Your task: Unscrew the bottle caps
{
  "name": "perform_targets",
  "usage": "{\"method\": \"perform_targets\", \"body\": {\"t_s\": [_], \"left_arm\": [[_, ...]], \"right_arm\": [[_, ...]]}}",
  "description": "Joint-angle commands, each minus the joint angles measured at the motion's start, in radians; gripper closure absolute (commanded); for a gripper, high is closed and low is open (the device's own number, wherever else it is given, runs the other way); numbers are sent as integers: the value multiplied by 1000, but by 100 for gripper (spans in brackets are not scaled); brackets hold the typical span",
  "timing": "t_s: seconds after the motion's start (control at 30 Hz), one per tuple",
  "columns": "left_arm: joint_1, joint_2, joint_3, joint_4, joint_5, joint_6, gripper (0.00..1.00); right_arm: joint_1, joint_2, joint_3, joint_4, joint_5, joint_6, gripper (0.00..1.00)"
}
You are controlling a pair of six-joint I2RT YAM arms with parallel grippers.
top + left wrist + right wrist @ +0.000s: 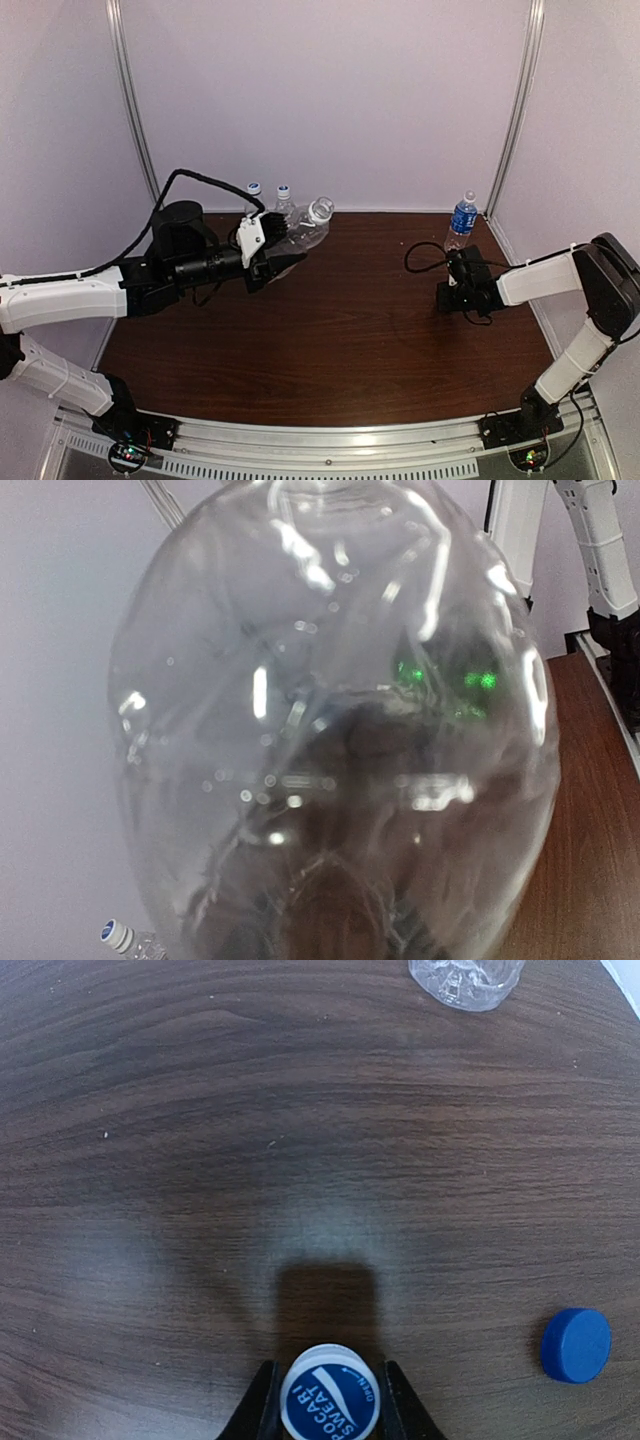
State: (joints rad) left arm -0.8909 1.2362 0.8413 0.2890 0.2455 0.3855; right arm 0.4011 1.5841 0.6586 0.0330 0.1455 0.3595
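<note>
My left gripper (278, 252) is shut on a plain clear bottle (306, 227) and holds it tilted above the back left of the table. That bottle (330, 730) fills the left wrist view and hides the fingers. My right gripper (452, 297) points down at the table on the right. It is shut on a white cap with a blue centre (330, 1407), seen between the black fingers (262, 1405). A solid dark blue cap (576, 1345) lies loose on the table to its right. A blue-label bottle (461, 222) stands at the back right.
Two more bottles with white and blue caps (254, 189) (283, 192) stand by the back wall behind the held bottle; one cap shows in the left wrist view (117, 937). A clear bottle base (465, 980) is ahead of my right gripper. The table (340, 340) is dark wood.
</note>
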Motion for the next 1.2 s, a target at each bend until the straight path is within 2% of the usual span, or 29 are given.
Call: {"method": "perform_targets", "body": {"t_s": [0.0,0.1,0.27,0.37,0.47,0.63,0.77,0.87,0.93,0.97,1.0,1.07,1.17], "left_arm": [[6,-6,-14,45,-14,-1,67],[6,-13,-18,45,-17,0,67],[6,-10,-14,50,-8,0,66],[6,0,-15,78,3,-21,66],[6,22,-9,119,37,-55,66],[6,77,17,168,98,-98,66],[4,112,40,179,150,-113,66],[3,119,47,191,194,-122,66],[3,121,45,206,209,-131,66],[3,122,44,210,212,-138,66],[3,122,44,211,213,-140,66],[3,124,43,212,219,-143,66],[3,126,41,216,222,-142,63]], "right_arm": [[-7,5,-7,18,48,17,65],[-6,3,-7,6,44,34,45],[-7,-25,29,-55,29,49,23],[-3,-87,104,-140,-4,13,21],[14,-206,178,-160,-131,-94,21],[115,-384,324,-130,-569,-275,20],[273,-481,360,71,-849,-305,18],[393,-460,379,220,-849,-279,14],[450,-412,429,201,-824,-295,9],[476,-391,463,179,-818,-314,2],[498,-370,487,154,-811,-339,1],[534,-339,521,114,-794,-397,1],[557,-310,551,92,-771,-408,9]]}}
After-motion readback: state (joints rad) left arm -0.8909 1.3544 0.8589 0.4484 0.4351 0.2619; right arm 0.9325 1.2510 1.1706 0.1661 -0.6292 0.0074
